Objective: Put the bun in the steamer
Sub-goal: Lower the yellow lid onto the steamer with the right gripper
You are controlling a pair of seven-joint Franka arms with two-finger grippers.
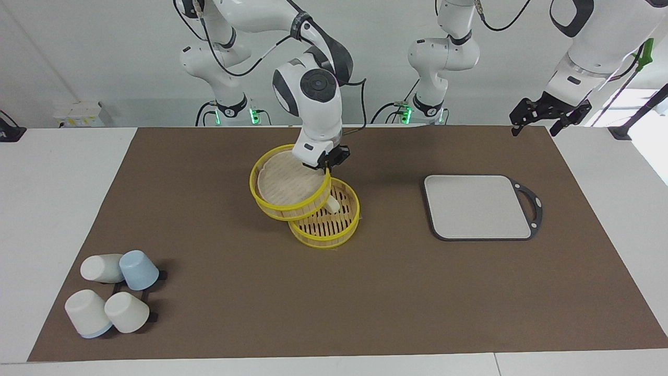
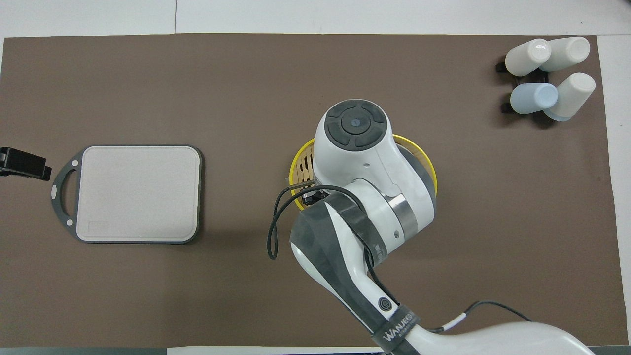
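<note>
1. In the facing view I am holding the lid (image 1: 290, 184) with the right gripper (image 1: 327, 165), fingers pinched on its yellow rim on the side nearest the board. The lid is hanging tilted, held in the air above the steamer (image 1: 334, 227), half hiding it. My guess is I am either closing it or holding it aside.

2. The bun (image 1: 332, 204) is lying inside the steamer on the slatted floor, just under the lid's lower edge and below my fingertips. It is showing as a small, smooth, pale cream lump, partly hidden by the lid. By my reading the bun is already placed.

3. The left gripper (image 1: 549, 113) is waiting in the air above the table's edge, well apart from the board (image 1: 477, 207), its fingers spread and holding nothing.

4. In the overhead view the right arm is covering most of the steamer (image 2: 299, 162); only yellow rim and a few slats are peeking out. I cannot see the bun or my fingers here.

5. The board (image 2: 138, 193) is lying bare, the left gripper (image 2: 24, 164) just showing at the frame's edge by its handle.
</note>
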